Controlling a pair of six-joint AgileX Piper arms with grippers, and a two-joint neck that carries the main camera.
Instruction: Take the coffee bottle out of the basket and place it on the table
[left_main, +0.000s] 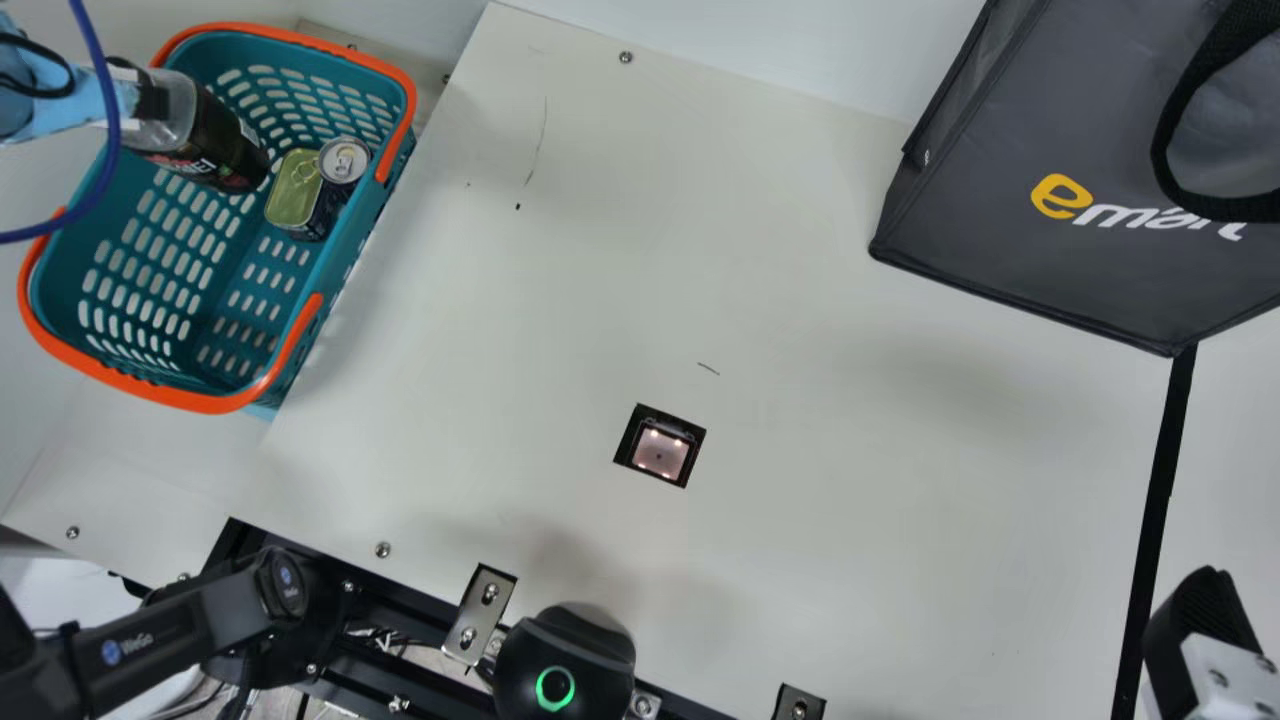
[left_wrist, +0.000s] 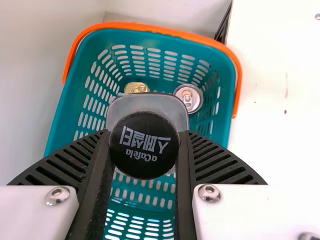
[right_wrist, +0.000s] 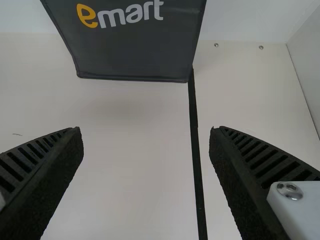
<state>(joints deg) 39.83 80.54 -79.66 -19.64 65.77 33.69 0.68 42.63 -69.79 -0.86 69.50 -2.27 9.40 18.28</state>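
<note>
Jaws of the left gripper (left_wrist: 146, 136) were pinching the bottle (left_main: 225, 150) near its cap, so the grasp looked done. It was in or over the basket (left_main: 350, 232), though I couldn't tell if its base hung free; carrying it out to the table (left_main: 800, 400) was left, while the right gripper (right_wrist: 145, 131) stood spread and holding nothing.
</note>
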